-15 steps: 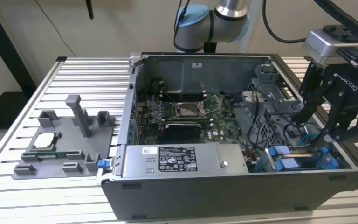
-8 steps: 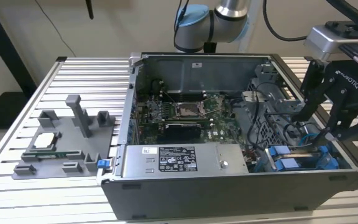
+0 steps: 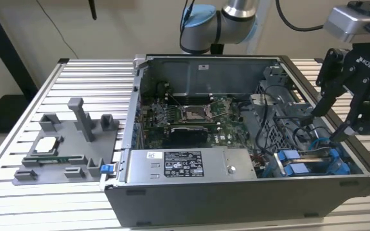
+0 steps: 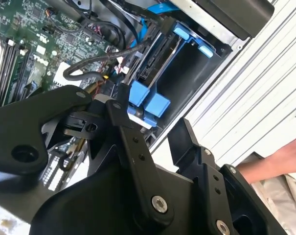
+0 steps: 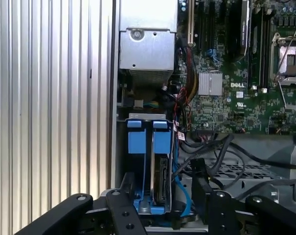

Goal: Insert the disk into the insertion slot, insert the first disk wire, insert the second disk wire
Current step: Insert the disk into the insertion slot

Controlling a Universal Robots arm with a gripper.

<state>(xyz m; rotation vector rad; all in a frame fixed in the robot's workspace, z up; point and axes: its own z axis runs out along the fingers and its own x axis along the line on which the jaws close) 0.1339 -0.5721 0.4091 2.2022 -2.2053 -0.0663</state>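
End effector (image 5: pixel 162 188) spread wide, nothing in grip. In first wrist view its fingers (image 5: pixel 200 176) sit either side of disk (image 5: pixel 160 169), w/ gaps, not touching. Disk stands on edge inside insertion slot (image 5: pixel 121 152), corner of PC case (image 3: pixel 236 197), on ribbed desk (image 5: pixel 50 117).

disk (image 5: pixel 161 182) mostly hidden, person's hand (image 4: pixel 284 157) cropped

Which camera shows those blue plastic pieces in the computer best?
The first wrist view: the blue plastic pieces sit unobstructed mid-frame. The second wrist view shows them partly behind the end effector; the exterior view shows them low in the case.
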